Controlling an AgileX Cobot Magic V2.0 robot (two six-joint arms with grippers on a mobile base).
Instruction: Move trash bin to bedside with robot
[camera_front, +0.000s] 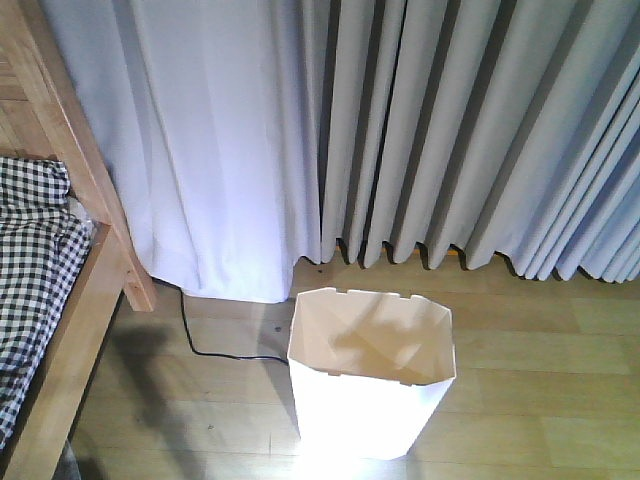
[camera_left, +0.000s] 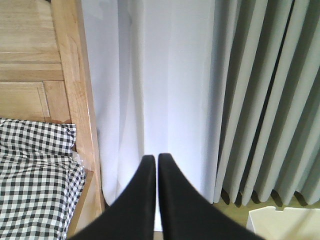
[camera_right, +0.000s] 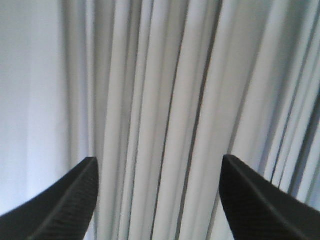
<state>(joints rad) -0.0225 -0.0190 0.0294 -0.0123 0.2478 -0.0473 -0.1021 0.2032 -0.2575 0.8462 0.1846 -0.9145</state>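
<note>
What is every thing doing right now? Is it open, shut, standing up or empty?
Bin: upright on the floor, open top, looks empty, nothing holding it.
Left gripper: shut, holding nothing.
Right gripper: open, holding nothing.
Curtains: drawn shut, hanging to the floor.
Bed: checked bedding on it, left of the bin with a gap.
Cable: lying loose on the floor.

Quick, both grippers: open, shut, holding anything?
Left gripper: jaws shut, nothing between them.
Right gripper: jaws wide open, empty, facing the curtain.
</note>
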